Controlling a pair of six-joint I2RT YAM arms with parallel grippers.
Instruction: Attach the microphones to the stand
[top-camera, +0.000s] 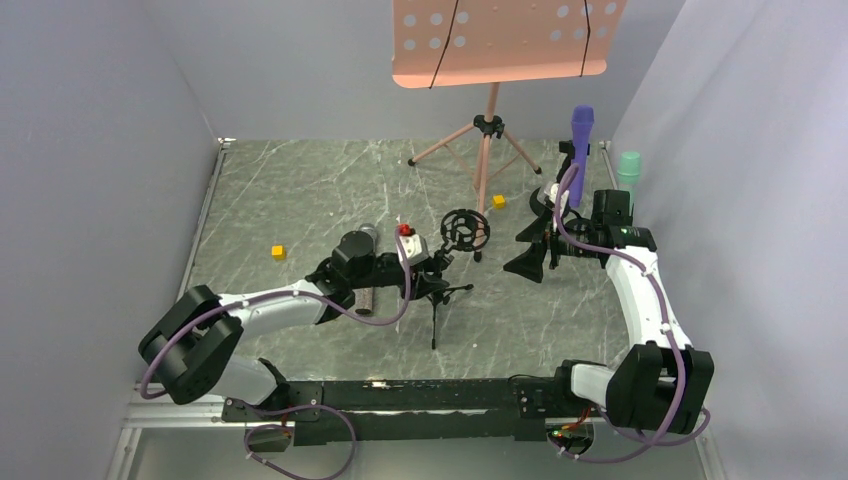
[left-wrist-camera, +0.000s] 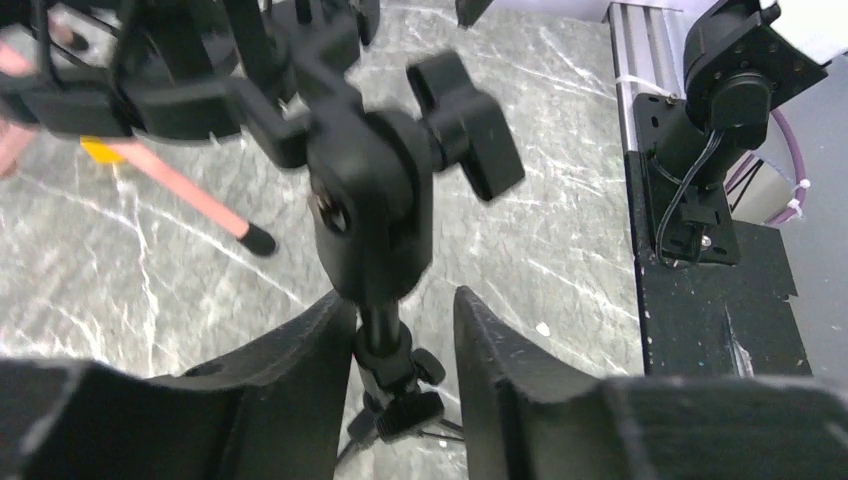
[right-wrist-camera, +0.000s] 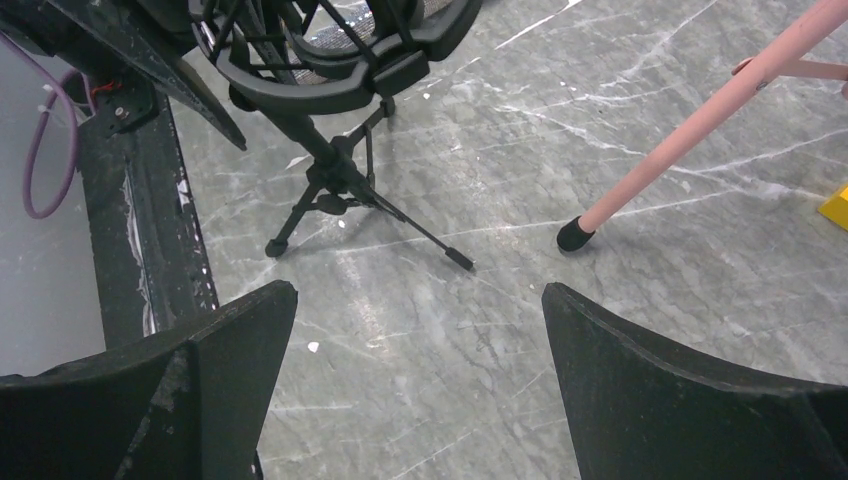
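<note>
Judging from above, the purple microphone (top-camera: 582, 135) and the mint-green microphone (top-camera: 628, 168) stand upright at the far right, seemingly mounted already. The glittery microphone (top-camera: 367, 299) lies on the surface under my left forearm, left of the hand, so one seems left. My left hand (left-wrist-camera: 400, 300) straddles the stem (left-wrist-camera: 378, 335) of the small black stand (top-camera: 465, 228) without clenching it: one finger is against it, with a gap on the other side. My right hand (right-wrist-camera: 420, 290) gapes wide, holding nothing.
</note>
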